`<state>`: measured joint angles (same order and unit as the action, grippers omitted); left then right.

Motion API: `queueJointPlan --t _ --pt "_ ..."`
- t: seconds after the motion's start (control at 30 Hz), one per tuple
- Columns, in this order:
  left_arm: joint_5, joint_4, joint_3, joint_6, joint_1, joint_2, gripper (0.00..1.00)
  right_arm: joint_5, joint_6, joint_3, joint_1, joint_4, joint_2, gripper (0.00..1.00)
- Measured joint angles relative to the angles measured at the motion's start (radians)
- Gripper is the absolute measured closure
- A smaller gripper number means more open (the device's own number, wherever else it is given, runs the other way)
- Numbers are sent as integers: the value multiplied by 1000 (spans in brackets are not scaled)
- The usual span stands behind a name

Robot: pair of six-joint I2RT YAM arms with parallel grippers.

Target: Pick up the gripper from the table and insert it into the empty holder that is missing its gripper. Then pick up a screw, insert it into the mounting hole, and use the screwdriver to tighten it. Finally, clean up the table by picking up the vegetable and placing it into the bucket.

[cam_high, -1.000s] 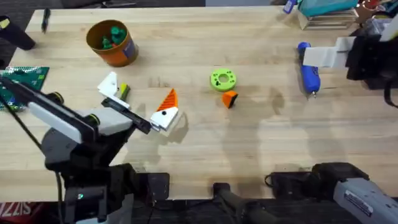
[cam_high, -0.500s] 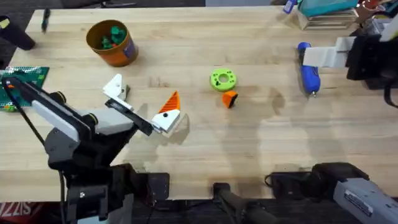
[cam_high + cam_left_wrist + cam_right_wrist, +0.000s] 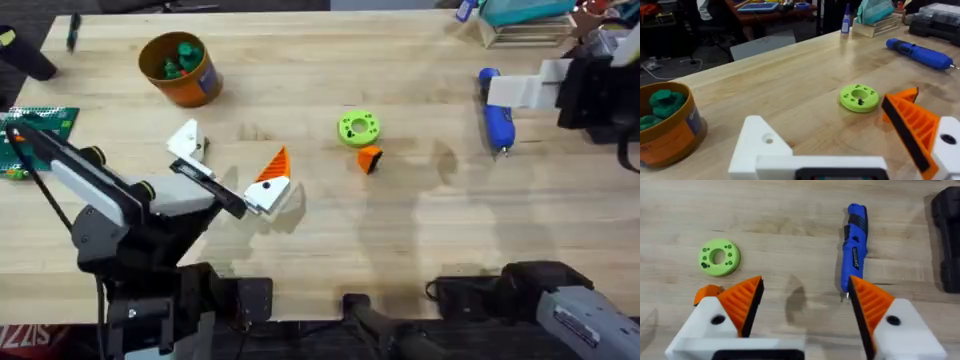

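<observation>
On the table, the gripper [image 3: 369, 158] waits, so my open, empty right gripper [image 3: 802, 305] must go grab it first.

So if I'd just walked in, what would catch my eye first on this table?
Probably the left gripper near the table's left front: one finger wears an orange ribbed tip, the other is bare white. Mid-table, a bright green disc sits beside the loose orange gripper, and a blue screwdriver lies far right.
</observation>
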<state>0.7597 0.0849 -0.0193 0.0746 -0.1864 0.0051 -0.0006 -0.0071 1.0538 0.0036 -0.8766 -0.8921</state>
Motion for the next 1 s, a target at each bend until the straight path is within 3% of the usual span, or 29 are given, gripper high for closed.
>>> queueJointPlan --t 0.33,0.57,0.73,0.77,1.0 --pt "18 1 0 1 0 0 16 0 0 0 0 1 0 8" --pt "183 20 0 1 0 0 15 -5 0 0 0 4 0 8" --pt "280 34 0 1 0 0 16 -91 0 3 2 -1 -16 7" --pt "322 39 0 -7 0 0 16 -117 0 6 26 -10 -68 8" --pt "356 43 0 -90 0 0 15 -136 11 23 195 -21 -227 8"
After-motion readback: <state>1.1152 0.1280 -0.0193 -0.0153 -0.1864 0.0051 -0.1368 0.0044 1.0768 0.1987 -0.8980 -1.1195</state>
